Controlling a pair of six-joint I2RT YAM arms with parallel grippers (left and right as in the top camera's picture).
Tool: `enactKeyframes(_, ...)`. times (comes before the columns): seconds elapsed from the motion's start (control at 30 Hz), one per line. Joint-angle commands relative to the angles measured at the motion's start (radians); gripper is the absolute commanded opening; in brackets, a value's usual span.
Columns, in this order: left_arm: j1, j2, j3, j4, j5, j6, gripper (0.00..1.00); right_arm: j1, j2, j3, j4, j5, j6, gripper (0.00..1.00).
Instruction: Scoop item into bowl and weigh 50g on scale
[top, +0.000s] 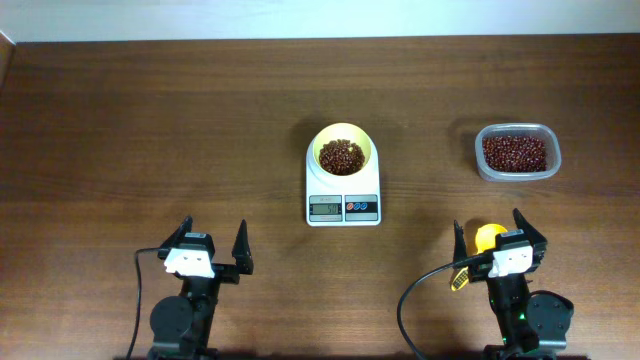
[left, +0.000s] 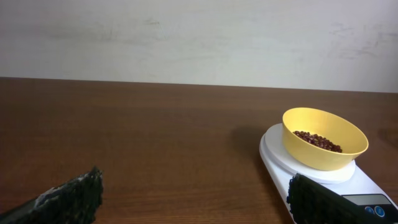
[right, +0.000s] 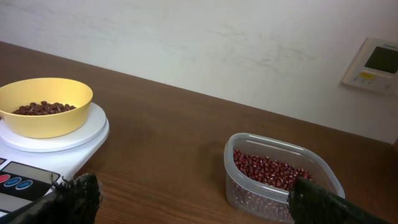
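Note:
The pale yellow bowl (top: 343, 146) sits on the white scale (top: 342, 196) at the table's middle and holds a layer of dark reddish-brown beans (top: 341, 155). More beans fill a clear container (top: 517, 152) at the right. The bowl (left: 323, 138) on the scale (left: 336, 180) shows in the left wrist view, and the bowl (right: 45, 104), scale (right: 37, 162) and container (right: 281, 177) show in the right wrist view. My left gripper (top: 213, 240) is open and empty near the front left. My right gripper (top: 489, 229) is open, with a small yellow scoop (top: 483, 243) lying under it.
The table's far edge meets a pale wall (left: 199, 37). A white wall panel (right: 375, 65) hangs at the right in the right wrist view. Black cables (top: 425, 300) run by the right arm's base.

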Motion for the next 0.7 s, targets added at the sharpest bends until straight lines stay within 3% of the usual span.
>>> enactKeyframes(0.0, -0.004, -0.01, -0.01, 0.002, -0.011, 0.013, 0.99, 0.018, -0.009, -0.006, -0.005, 0.006, 0.012, 0.99)
enactKeyframes(0.67, -0.004, -0.01, -0.01, 0.003, -0.011, 0.013, 0.99, 0.044, -0.008, -0.006, -0.005, 0.005, 0.011, 0.99)
